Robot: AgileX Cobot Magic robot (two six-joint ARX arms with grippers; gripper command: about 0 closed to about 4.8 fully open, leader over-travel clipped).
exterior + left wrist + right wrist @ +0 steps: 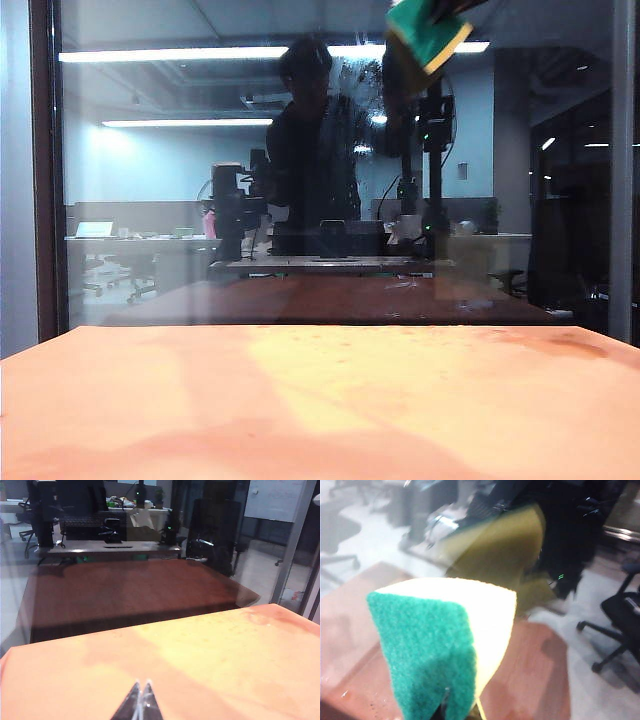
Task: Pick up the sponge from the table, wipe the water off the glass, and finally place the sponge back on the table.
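The sponge (428,36), dark green over pale yellow foam, hangs high up against the glass (150,200) at the upper right of the exterior view. My right gripper (455,707) is shut on it; the sponge (445,635) looms large in the right wrist view and hides most of the fingers. Whitish streaks of water (350,85) smear the pane just left of the sponge. My left gripper (141,687) is shut and empty, hovering low over the orange table (210,665). It does not show in the exterior view. The table (320,400) lies bare in front of the pane.
A dark frame post (42,170) bounds the pane on the left and a grey post (622,170) stands on the right. The pane mirrors the tabletop as a darker brown band (330,300), and a dim mirrored sponge (505,550) shows behind the real one.
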